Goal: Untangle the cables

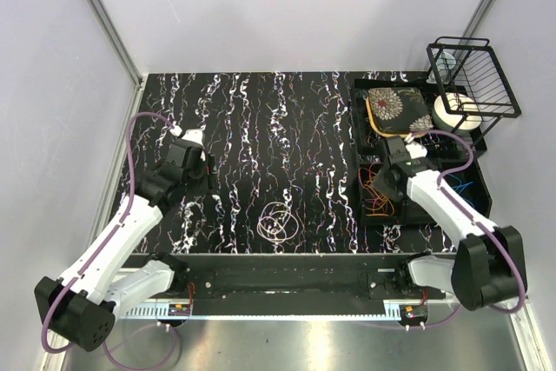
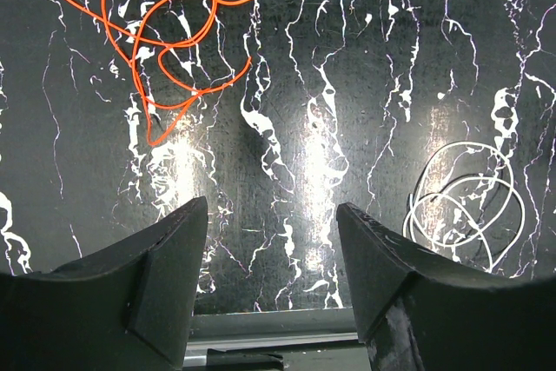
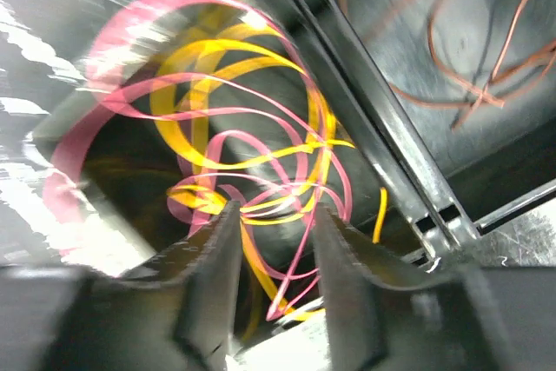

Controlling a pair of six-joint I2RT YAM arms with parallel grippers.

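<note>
A tangle of pink and yellow cables [image 3: 252, 154] lies in a black tray compartment. My right gripper [image 3: 274, 210] hangs right over it with its jaws apart; several strands run through the gap, none pinched. From above, that gripper [image 1: 383, 182] is over the orange-red cables [image 1: 377, 202] in the tray [image 1: 358, 182]. A white coil [image 1: 278, 221] lies on the marbled table by the near edge, and shows again as the pale coil [image 2: 465, 206]. An orange cable [image 2: 165, 32] lies apart from it. My left gripper [image 2: 271, 215] is open above bare table, holding nothing.
A tray divider [image 3: 382, 145] separates the tangle from a compartment with a brownish-orange cable [image 3: 469, 67]. A blue cable [image 1: 457, 188] lies further right in the tray. Behind stand a floral-patterned pad [image 1: 395, 106], a white roll [image 1: 456, 113] and a black wire rack [image 1: 473, 76].
</note>
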